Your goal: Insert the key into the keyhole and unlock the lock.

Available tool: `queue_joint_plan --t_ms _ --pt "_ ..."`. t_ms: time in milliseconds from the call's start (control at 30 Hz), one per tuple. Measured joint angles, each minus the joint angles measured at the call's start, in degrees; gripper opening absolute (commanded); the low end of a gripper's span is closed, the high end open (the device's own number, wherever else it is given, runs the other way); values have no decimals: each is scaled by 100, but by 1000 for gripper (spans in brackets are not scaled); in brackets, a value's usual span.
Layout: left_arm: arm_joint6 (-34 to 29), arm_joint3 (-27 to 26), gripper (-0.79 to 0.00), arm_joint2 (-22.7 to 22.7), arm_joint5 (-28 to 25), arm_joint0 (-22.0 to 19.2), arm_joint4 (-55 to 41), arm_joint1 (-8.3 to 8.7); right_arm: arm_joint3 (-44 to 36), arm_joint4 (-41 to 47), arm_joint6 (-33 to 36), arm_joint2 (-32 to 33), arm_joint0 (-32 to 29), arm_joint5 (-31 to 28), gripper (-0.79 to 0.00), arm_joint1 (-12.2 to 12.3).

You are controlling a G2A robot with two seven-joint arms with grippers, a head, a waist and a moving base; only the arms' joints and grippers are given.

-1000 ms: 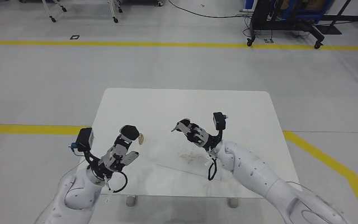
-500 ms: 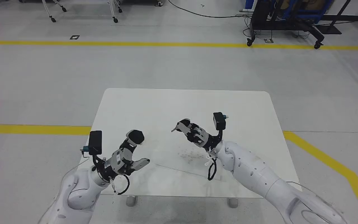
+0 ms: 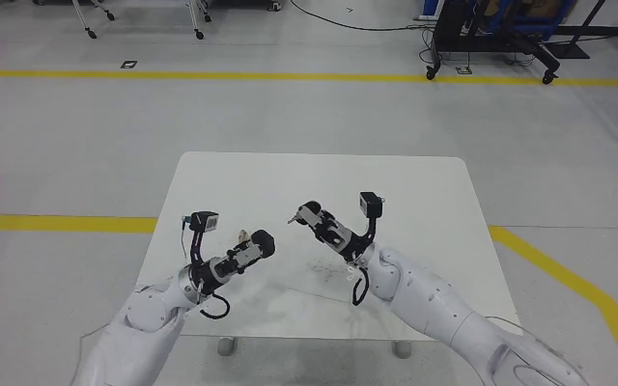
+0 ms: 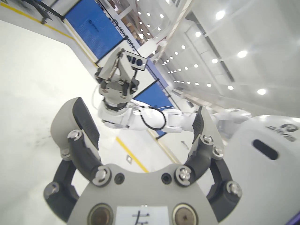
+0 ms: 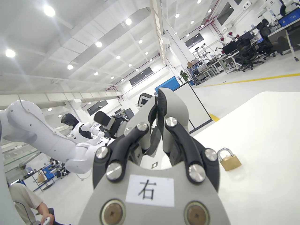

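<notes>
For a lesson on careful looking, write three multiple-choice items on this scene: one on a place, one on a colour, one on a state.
1. Where is the padlock?
A. on a shelf
B. on the table
C. on the floor

2. What colour is its body?
A. brass yellow
B. red
C. black

3. How is the left gripper?
A. shut on the padlock
B. shut, empty
C. open

Answers:
1. B, as the right wrist view shows the padlock resting on the white tabletop.
2. A, as its body shows brass yellow.
3. C, as the left wrist view shows the fingers wide apart, holding nothing.
</notes>
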Motion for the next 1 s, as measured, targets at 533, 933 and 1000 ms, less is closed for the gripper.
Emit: queue_joint_plan --t_ms 533,933,1000 --pt "1181 -61 -400 127 -152 -125 1839 -108 207 1584 1790 -31 163 0 -785 -250" --pt "1813 -146 -289 63 132 9 2332 -135 29 1687 2270 338 -14 0 -785 -314" --pt "1804 -144 -296 64 128 17 2278 -136 -36 1732 2383 382 -61 0 -785 -314"
